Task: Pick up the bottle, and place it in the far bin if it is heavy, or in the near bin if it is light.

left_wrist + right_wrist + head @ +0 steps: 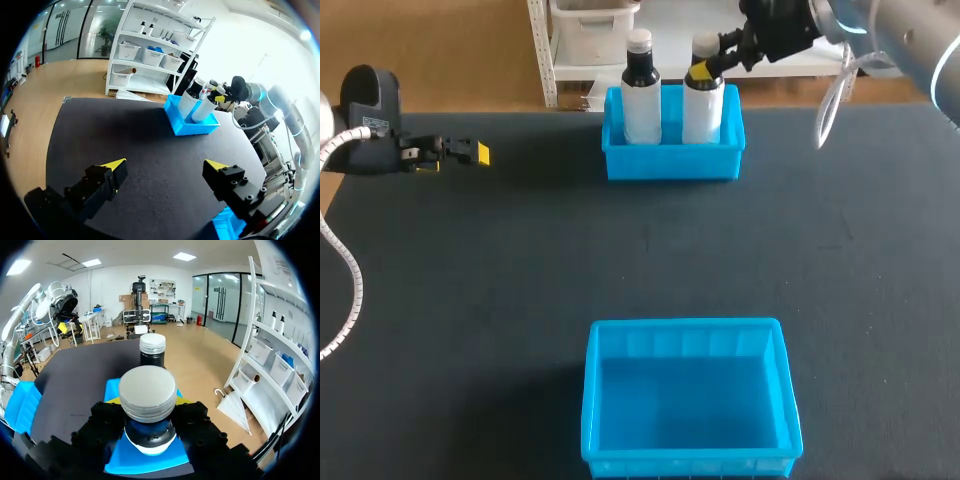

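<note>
Two white bottles with dark necks and white caps stand upright in the far blue bin (670, 162). My right gripper (704, 70) is shut on the neck of the right bottle (703, 108), whose base is down inside the bin. In the right wrist view that bottle's cap (147, 390) fills the space between the fingers, with the other bottle (152, 351) just ahead. The left bottle (641, 95) stands free. My left gripper (470, 153) hovers open over the table's far left, holding nothing; in its own view the left gripper (167, 166) faces the far bin (192, 127).
The near blue bin (686, 327) sits at the table's front middle and holds nothing. Dark tabletop stretches between the two bins. A white cable (830, 105) hangs from my right arm, to the right of the far bin.
</note>
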